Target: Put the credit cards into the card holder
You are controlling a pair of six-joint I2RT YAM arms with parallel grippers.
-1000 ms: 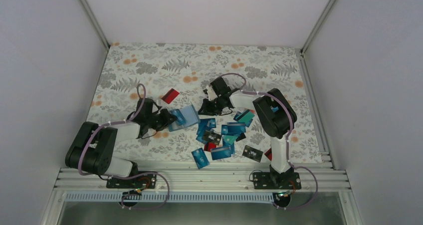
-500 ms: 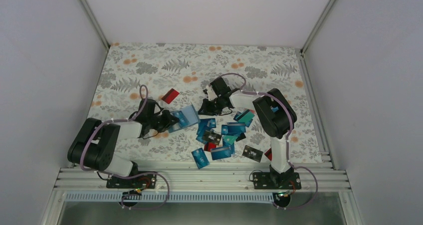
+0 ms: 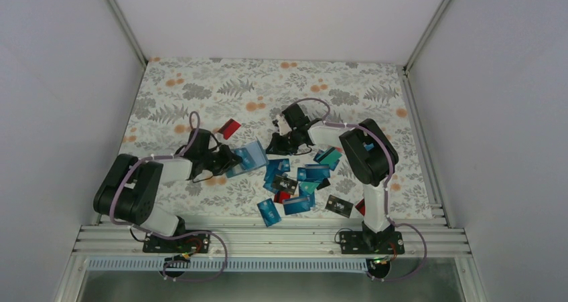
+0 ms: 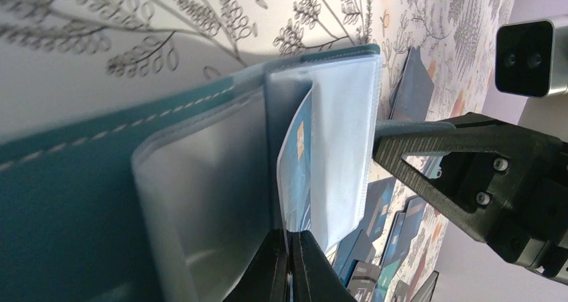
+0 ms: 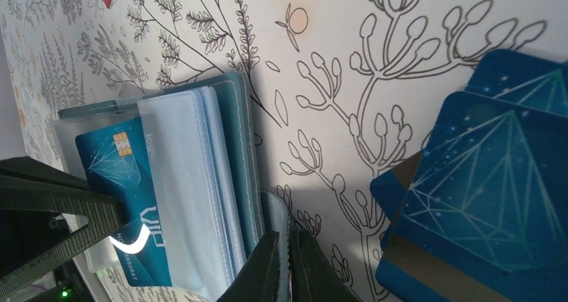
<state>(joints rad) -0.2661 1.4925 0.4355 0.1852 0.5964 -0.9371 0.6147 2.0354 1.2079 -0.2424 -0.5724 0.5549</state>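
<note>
left pincer (image 4: 289, 248) holds card (image 4: 299, 161) in holder (image 4: 67, 208)

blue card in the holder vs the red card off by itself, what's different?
Colour: the blue card is teal-blue with a chip; the red card is red. Pose: the blue card sits partly inside the card holder, pinched by the left arm's jaws; the red card lies flat on the cloth, alone. Both are thin rectangular cards.

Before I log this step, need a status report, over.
Left fingers shut on teal plastic chip card, partway into clear pocket. Right fingers shut on edge of soft teal card holder. Loose blue cards beside, not blocking.
</note>
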